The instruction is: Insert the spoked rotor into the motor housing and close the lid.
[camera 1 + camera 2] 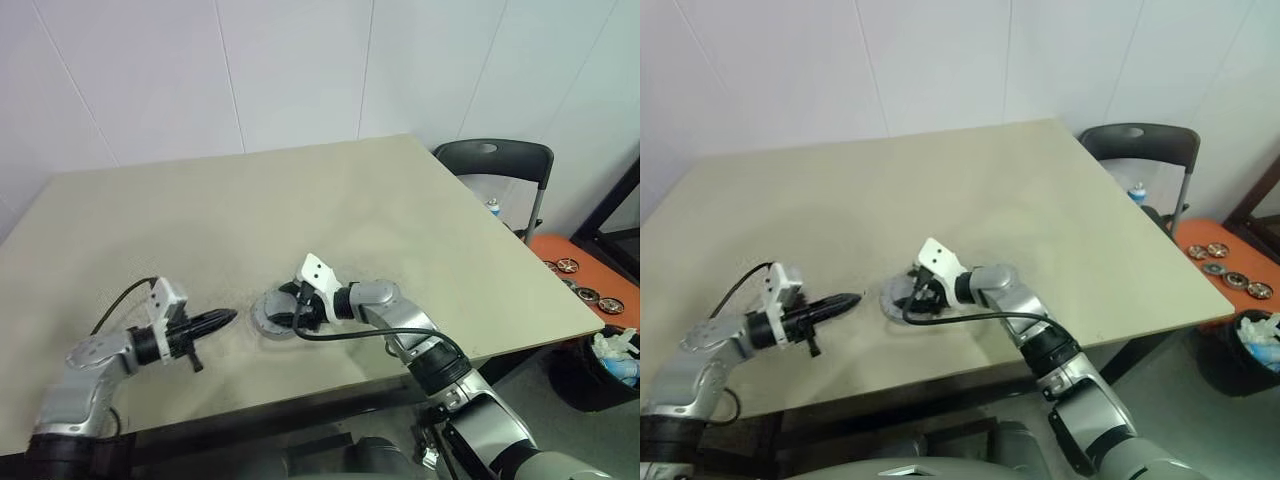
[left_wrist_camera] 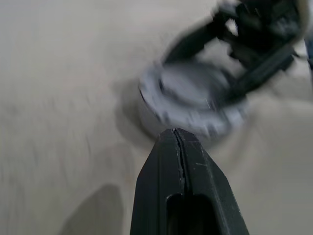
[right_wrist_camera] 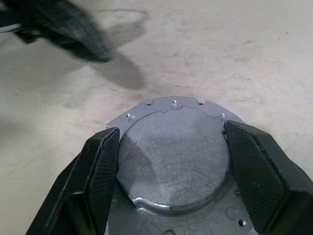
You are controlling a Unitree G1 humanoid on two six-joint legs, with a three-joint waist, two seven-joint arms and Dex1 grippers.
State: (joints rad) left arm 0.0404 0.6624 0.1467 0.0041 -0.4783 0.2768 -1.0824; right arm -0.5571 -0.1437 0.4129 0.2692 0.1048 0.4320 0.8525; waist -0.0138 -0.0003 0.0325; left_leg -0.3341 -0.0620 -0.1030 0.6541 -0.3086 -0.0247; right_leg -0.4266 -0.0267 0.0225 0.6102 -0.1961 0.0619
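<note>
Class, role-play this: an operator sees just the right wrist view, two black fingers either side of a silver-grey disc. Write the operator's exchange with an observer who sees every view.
Operator: What is that dark blur beyond the disc?
Observer: The left gripper, fingers shut, holding nothing.
Operator: Is it touching the lid?
Observer: No, it sits apart, beside it above the table.
Operator: Anything off the table?
Observer: A dark chair stands past the far right corner.

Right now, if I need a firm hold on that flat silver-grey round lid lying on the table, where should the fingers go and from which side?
Grip the flat silver-grey round lid across its raised circular centre, coming from the robot's right, as the right gripper already straddles it. The notched flange is thin and lies low, so it probably offers poorer purchase.
</note>
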